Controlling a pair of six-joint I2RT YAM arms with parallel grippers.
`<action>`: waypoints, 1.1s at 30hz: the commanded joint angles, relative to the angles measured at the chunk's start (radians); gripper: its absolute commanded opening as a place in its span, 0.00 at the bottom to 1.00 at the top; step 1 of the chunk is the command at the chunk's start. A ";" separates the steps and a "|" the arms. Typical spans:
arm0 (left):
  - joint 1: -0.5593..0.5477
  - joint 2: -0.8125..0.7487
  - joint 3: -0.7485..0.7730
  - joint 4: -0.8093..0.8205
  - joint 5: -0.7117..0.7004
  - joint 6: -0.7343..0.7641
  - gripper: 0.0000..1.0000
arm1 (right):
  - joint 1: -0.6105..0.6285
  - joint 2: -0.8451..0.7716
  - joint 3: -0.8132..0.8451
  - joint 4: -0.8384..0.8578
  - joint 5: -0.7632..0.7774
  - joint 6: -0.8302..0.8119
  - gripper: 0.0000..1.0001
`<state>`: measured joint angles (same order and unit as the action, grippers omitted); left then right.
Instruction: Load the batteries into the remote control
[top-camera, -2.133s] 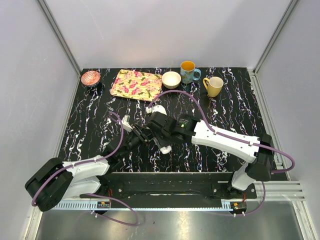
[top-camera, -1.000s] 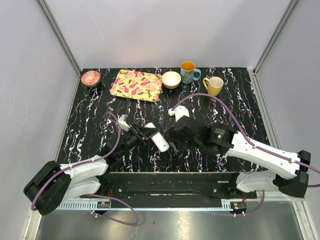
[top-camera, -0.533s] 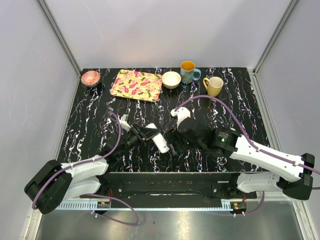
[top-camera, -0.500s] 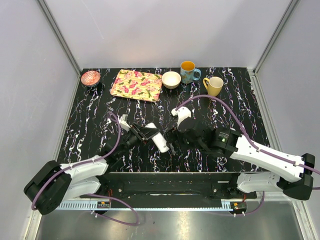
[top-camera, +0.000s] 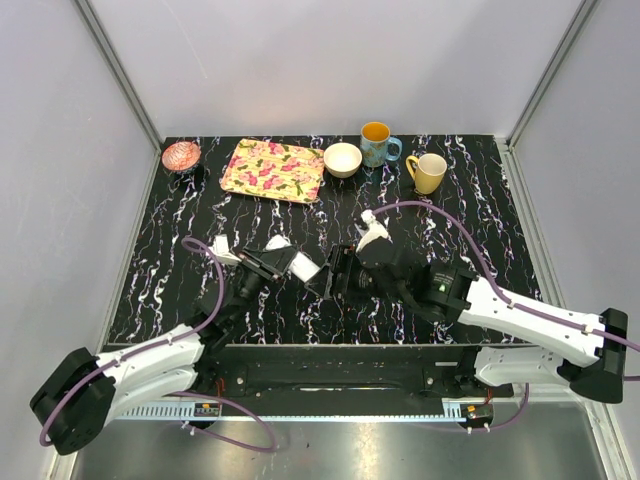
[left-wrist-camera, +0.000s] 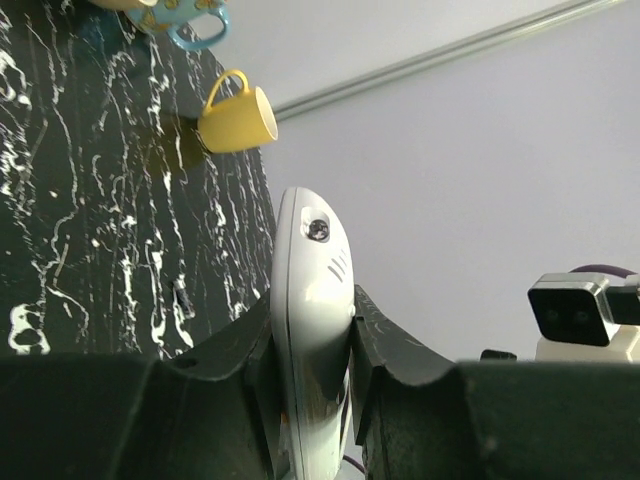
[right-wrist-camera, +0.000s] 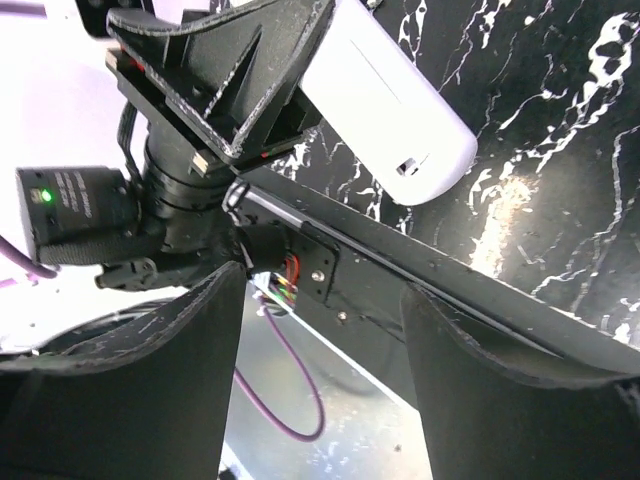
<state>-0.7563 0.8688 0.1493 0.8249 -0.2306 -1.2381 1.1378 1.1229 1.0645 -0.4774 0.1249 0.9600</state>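
Gripping the remote control (left-wrist-camera: 310, 290) by its long edges, your left tool (left-wrist-camera: 312, 335) holds it over the black marbled worktop (top-camera: 460, 220), near the front middle. Your right tool (right-wrist-camera: 322, 290) faces the remote's rounded free end, jaws spread wide and clear of it.

Could see only two short white stretches of the remote control (top-camera: 302, 266) from above, one on each side of the left claw's fingers. Could not tell from there whether the right claw touched it. In the left wrist view, found its lower end swallowed between the dark fingers (left-wrist-camera: 390, 350) and cut by the bottom edge; caught just the handle and a sliver of the blue mug (left-wrist-camera: 185, 15) at the top edge. In the right wrist view, found its far end hidden behind the left claw and cropped by the top edge.
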 joint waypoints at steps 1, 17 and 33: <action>-0.026 -0.039 -0.020 0.068 -0.122 0.060 0.00 | -0.006 0.006 -0.026 0.115 0.005 0.187 0.72; -0.066 -0.016 -0.034 0.155 -0.105 0.048 0.00 | -0.104 0.000 -0.117 0.210 -0.039 0.286 0.69; -0.083 0.026 -0.030 0.192 -0.111 0.052 0.00 | -0.128 0.051 -0.100 0.217 -0.105 0.295 0.66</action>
<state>-0.8337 0.8932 0.1200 0.8955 -0.3286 -1.2003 1.0180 1.1767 0.9482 -0.2909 0.0326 1.2411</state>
